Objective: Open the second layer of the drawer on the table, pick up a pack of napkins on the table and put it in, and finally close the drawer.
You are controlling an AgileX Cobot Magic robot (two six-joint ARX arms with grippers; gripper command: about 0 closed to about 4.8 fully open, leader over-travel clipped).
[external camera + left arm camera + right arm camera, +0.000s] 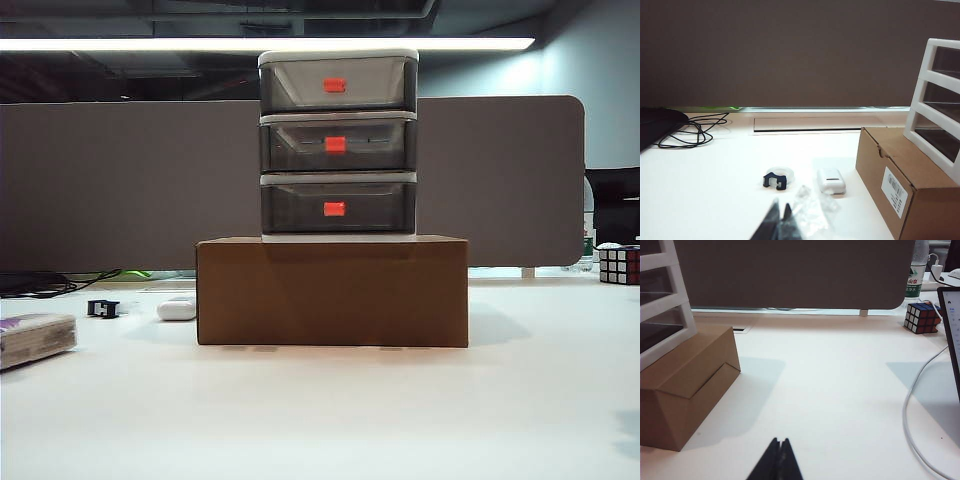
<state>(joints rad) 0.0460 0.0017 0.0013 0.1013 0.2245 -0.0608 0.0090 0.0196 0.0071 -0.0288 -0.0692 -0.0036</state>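
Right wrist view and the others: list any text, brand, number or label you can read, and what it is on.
Bottle, green label: Chinese characters, seemingly "山泉"; the rest is too small.
Cardboard box, white sticker: barcode and print, too small to read.
Screen edge: lines of text, blurred.
Pack of napkins: purple marking, unreadable.
Drawer, red-orange tabs: no lettering visible.

— Is there room to reach the drawer (pixel 338 146)?
— Yes, the desk (pixel 330 410) in front is bare. The cardboard box (pixel 332 291) lifts it high.
— And on the left?
— A white case (pixel 177 309), a black clip (pixel 103 308) and the pack of napkins (pixel 36 338) lie there. A cube (pixel 619 264) sits far right.
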